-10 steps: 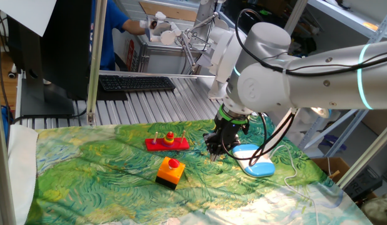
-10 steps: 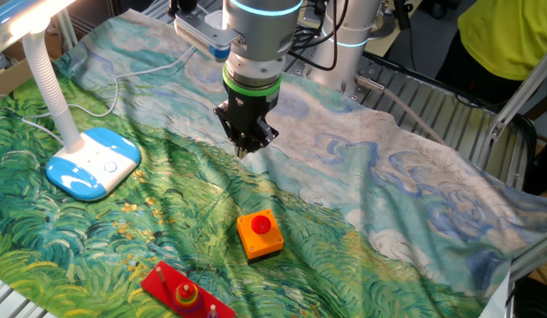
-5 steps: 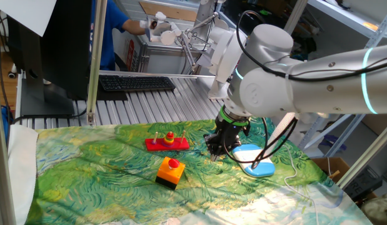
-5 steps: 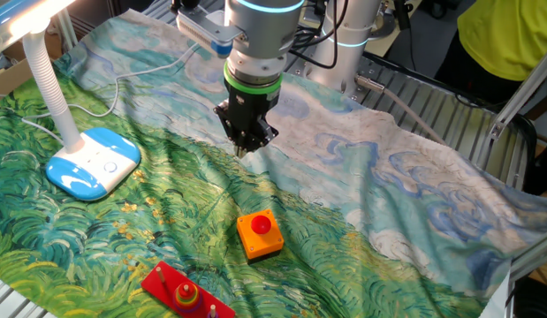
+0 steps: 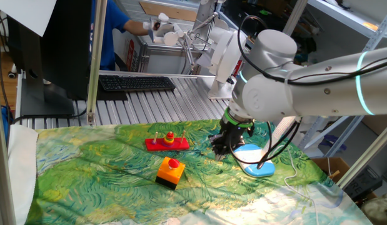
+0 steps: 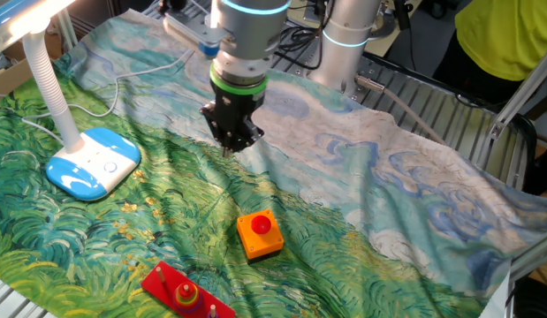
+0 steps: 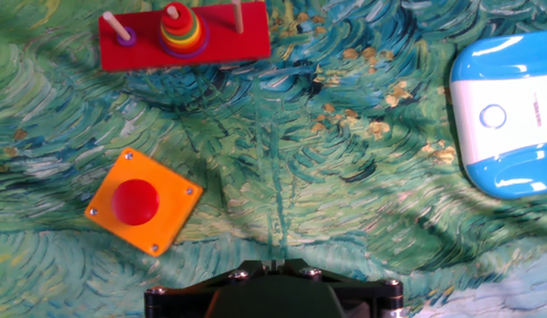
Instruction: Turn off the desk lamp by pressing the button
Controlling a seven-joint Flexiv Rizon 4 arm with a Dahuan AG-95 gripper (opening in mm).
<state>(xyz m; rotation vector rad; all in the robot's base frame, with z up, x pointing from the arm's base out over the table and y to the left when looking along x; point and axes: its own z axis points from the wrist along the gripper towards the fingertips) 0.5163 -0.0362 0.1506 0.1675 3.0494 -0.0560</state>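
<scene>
The desk lamp stands on the painted cloth, with its white oval base rimmed light blue point(image 6: 92, 162), a bendy neck point(image 6: 50, 81) and a lit head point(image 6: 17, 12) at the top left. The base point(image 5: 258, 165) also shows at the right edge of the hand view point(image 7: 507, 115) and partly behind the arm. The button point(image 7: 492, 117) is a small ring mark on the base. My gripper point(image 6: 227, 148) hovers over the cloth, beside the base and apart from it. Its fingertips meet at a point, shut and empty. It also shows in the hand view point(image 7: 275, 263) and in both fixed views point(image 5: 221, 152).
An orange-yellow box with a red knob point(image 6: 260, 234) sits in front of the gripper, at lower left in the hand view point(image 7: 142, 201). A red ring-stacking toy point(image 7: 183, 35) lies beyond it point(image 5: 167, 142). The lamp's white cable point(image 6: 132, 78) runs across the cloth.
The gripper has moved sideways toward the lamp base, left in the other fixed view, and stays shut. The lamp and the toys have not moved.
</scene>
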